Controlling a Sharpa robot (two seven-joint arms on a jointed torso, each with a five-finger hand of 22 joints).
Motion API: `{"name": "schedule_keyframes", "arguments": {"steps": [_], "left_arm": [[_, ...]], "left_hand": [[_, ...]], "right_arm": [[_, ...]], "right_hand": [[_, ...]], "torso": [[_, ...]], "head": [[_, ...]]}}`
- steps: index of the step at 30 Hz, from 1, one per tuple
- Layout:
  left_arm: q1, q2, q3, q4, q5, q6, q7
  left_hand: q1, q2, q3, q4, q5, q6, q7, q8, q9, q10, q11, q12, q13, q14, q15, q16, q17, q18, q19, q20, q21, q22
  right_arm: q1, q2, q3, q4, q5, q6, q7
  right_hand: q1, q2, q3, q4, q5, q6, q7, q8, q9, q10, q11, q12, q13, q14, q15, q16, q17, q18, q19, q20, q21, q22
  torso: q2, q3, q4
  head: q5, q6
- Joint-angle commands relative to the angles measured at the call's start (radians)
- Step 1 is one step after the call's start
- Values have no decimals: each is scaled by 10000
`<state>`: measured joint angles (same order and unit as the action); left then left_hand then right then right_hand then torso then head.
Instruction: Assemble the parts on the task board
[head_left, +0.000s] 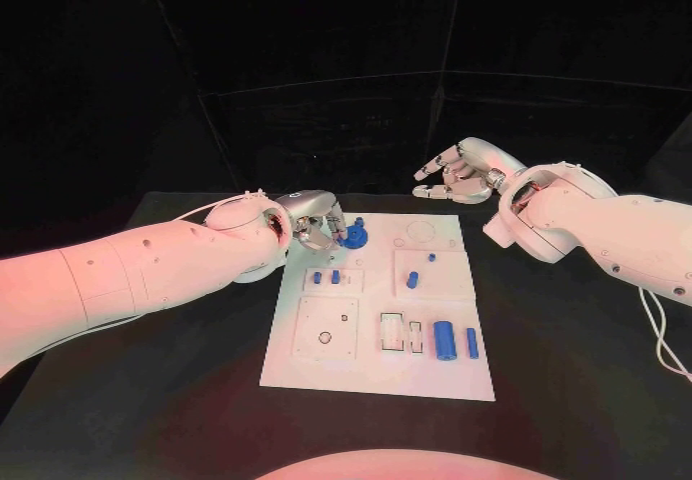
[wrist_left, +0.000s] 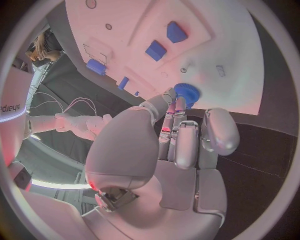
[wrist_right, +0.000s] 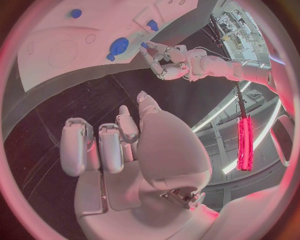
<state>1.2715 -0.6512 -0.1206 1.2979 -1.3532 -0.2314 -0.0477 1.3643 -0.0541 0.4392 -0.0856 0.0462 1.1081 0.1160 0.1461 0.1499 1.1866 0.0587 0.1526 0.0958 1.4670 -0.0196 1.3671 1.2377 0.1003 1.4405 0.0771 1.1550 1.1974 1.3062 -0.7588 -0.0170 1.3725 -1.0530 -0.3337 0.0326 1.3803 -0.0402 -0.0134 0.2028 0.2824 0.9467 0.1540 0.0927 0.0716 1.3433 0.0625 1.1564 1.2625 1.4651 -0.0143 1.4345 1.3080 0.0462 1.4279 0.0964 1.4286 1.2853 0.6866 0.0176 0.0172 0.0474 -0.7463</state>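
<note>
Left hand (head_left: 310, 226) is at the board's (head_left: 378, 375) far left corner, fingertips (wrist_left: 178, 102) holding a small blue peg beside the blue gear (head_left: 353, 238), which looks to be seated on its spot. Across the middle, small blue pegs (head_left: 413, 278) stand in the board. Nearer, a cylinder (head_left: 444, 340) lies waiting, likely next. Right hand (head_left: 462, 170) hangs beyond the far edge, loosely curled, holding nothing, clear of the work.

Black table (head_left: 577, 380), perhaps cloth-covered.
</note>
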Motion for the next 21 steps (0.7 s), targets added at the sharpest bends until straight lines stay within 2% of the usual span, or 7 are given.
{"name": "schedule_keyframes", "arguments": {"steps": [1, 7, 21], "left_arm": [[13, -54, 19, -11, 76, 464, -192], [3, -107, 22, -104, 100, 999, -329], [-49, -37, 17, -300, 307, 1277, -479]], "left_hand": [[-104, -17, 44, 26, 11, 83, 17, -45, -1, 62, 2, -67, -18, 317, -40, 20, -25, -81, 24, -14, 51, 10], [-170, -60, 38, 39, 11, 82, 3, -71, -11, 74, -3, -117, -37, 312, -43, 16, -40, -85, 24, -14, 69, 32], [-186, -78, 50, 34, 13, 65, 2, -96, -21, 66, -1, -156, -51, 308, -44, 7, -60, -89, 28, -15, 92, 56]], "right_arm": [[18, -7, 5, 1, 20, 66, 81], [16, -13, 5, -1, 20, 73, 86], [15, -17, 5, 8, 21, 71, 94]], "right_hand": [[4, 69, -18, 60, 63, -24, -38, 54, 11, -48, -5, -16, 5, 617, 2, -43, 803, 146, -47, -30, -29, 4], [4, 69, -18, 60, 63, -24, -38, 54, 11, -48, -5, -16, 5, 617, 2, -43, 803, 146, -47, -30, -29, 4], [5, 75, -23, 67, 63, -22, -38, 57, 11, -52, -5, -23, 0, 617, 1, -46, 799, 147, -50, -30, -34, -5]], "torso": [[2, 21, -12], [5, 4, -18], [13, 11, -31]], "head": [[13, -23], [31, -35], [73, -27]]}}
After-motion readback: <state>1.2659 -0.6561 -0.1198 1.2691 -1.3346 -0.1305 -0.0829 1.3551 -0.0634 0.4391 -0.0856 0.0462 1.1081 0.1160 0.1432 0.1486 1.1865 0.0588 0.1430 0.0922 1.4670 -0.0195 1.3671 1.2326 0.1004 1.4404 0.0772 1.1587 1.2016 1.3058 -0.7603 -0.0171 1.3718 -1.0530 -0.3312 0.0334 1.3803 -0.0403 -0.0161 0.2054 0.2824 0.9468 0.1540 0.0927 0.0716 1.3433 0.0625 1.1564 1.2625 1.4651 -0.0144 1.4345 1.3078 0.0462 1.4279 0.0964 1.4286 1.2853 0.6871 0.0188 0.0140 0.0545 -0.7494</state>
